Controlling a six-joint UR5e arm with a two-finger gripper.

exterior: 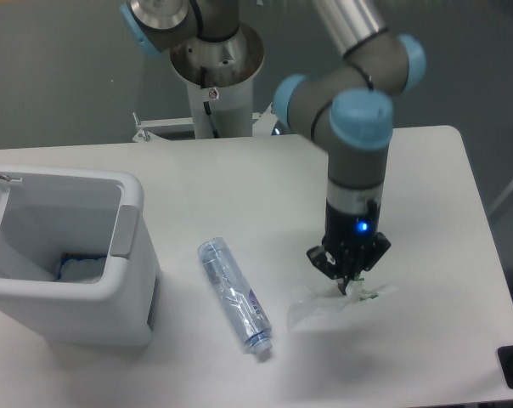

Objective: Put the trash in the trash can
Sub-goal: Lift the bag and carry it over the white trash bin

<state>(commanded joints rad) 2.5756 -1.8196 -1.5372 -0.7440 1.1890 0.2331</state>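
While the bin (pixel 112 255) is sitting open at the left edge of the counter (pixel 239 178), the crushed bottle (pixel 233 293) is lying on its side just right of it, looking light, springy and slick, so gripping across its middle seems safest. Farther right, the pincer (pixel 352 285) is holding up the flimsy wrapper (pixel 329 308) by its green-striped end, apparently pinching it, though I cannot tell for sure.
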